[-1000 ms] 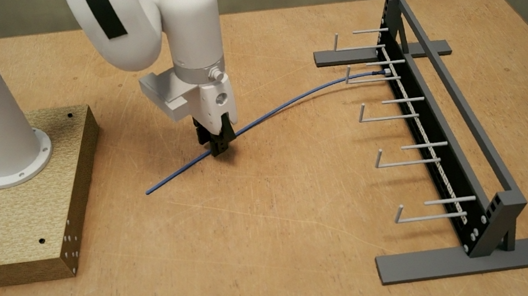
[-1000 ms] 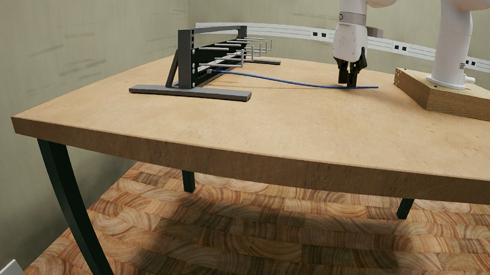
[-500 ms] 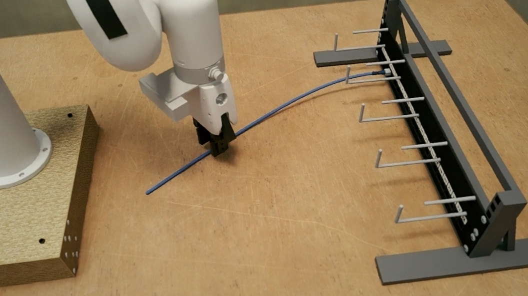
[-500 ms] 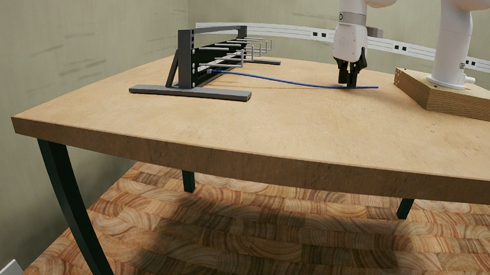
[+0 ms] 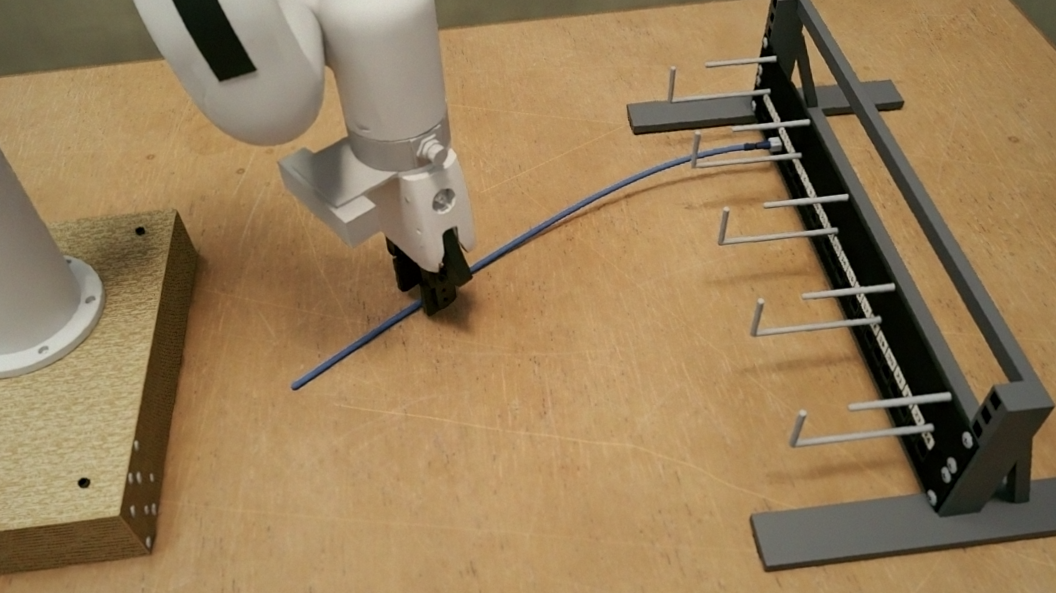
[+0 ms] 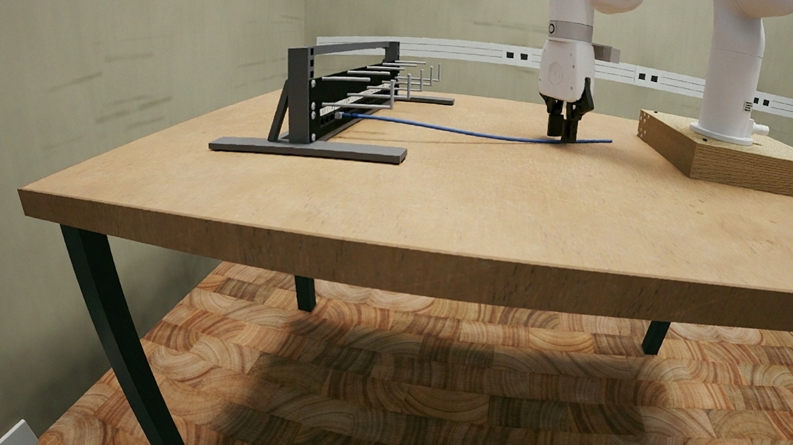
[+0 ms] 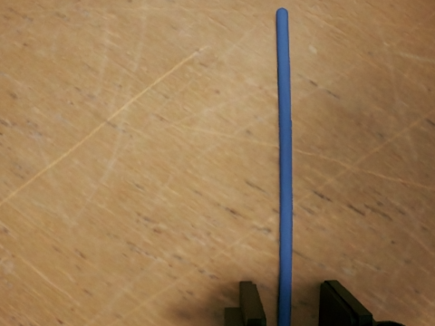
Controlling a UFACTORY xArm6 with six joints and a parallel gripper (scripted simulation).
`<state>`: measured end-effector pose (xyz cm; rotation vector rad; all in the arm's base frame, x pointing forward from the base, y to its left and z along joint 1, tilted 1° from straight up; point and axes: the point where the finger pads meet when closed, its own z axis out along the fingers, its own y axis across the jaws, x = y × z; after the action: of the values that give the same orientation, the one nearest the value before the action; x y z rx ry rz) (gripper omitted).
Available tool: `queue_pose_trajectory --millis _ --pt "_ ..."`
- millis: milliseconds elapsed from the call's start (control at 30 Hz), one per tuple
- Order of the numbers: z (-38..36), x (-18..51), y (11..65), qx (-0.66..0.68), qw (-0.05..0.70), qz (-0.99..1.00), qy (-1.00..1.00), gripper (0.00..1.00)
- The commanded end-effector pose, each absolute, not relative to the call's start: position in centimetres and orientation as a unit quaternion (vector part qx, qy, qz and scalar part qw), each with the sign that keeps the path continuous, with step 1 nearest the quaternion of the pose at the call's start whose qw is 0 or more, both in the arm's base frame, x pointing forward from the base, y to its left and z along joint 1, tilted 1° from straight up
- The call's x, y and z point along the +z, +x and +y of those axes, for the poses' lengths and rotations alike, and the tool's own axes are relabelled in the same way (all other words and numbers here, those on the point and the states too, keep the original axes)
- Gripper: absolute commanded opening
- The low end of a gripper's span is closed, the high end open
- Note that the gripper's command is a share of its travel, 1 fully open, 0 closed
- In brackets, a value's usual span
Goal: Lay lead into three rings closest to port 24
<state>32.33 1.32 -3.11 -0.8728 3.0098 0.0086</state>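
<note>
The blue lead runs from its plug near the far end of the dark rack across the table to a free end. It lies on the table, in none of the rings. My gripper is low over the table and open. Its fingers straddle the lead near the free end, with a gap on each side. Steel rings stick out from the rack's front. The three nearest the rack's near end are empty.
The arm's wooden base block stands at the table's left. The rack stands upright on two flat grey feet near the table's right edge.
</note>
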Motion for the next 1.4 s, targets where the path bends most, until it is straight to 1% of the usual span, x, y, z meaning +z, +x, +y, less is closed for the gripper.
queue_pose_trajectory --millis 0,1367 --pt "1.32 -3.16 32.46 0.002 0.005 0.960 -0.279 0.33" --pt "1.33 -3.74 32.46 0.002 0.005 0.960 -0.279 0.33"
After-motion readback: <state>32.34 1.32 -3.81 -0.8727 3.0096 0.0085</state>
